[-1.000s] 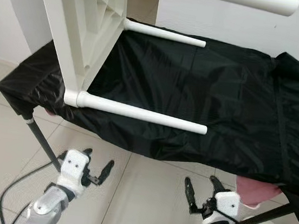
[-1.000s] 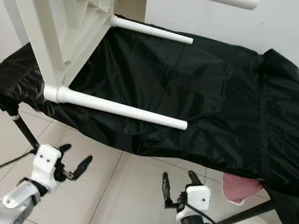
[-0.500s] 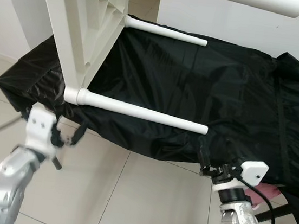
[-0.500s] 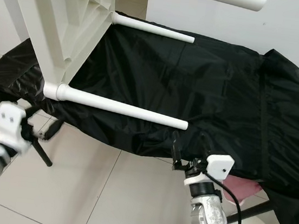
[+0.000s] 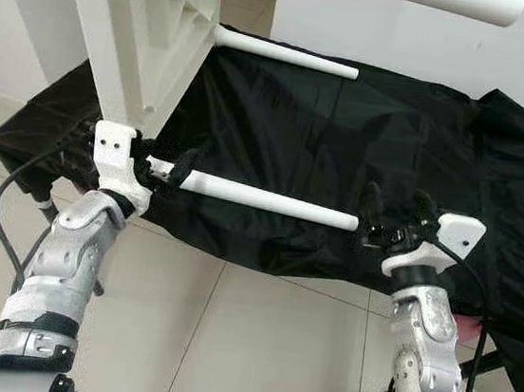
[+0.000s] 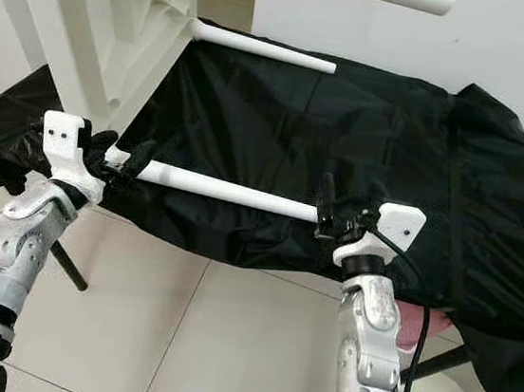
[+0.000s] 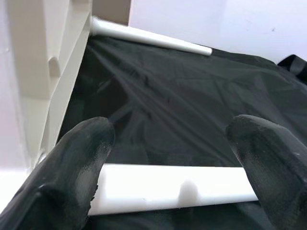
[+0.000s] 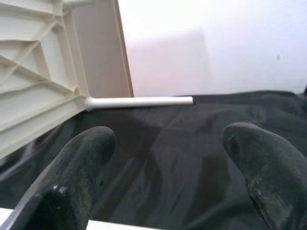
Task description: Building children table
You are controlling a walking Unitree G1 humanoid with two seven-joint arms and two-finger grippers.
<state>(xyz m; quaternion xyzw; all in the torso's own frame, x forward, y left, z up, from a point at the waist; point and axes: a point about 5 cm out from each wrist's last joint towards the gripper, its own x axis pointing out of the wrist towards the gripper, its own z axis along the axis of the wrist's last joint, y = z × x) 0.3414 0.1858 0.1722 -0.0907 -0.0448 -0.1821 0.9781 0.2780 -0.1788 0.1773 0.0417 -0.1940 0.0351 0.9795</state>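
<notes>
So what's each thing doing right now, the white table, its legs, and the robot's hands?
White plastic table top: tipped on its side, ribbed underside showing.
Near white leg: plugged in, sticking out sideways.
Far white leg: plugged in, sideways.
Left gripper: open, fingers at the near leg's base.
Right gripper: open, at that leg's tip.
Black cloth: draped, wrinkled.

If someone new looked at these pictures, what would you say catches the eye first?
The white children's table tipped on its side atop the black cloth-covered surface, its legs pointing sideways. Next, the nearest leg, flanked by both silver arms: the left end effector open by it close to the tabletop, the right end effector open at its free tip.
</notes>
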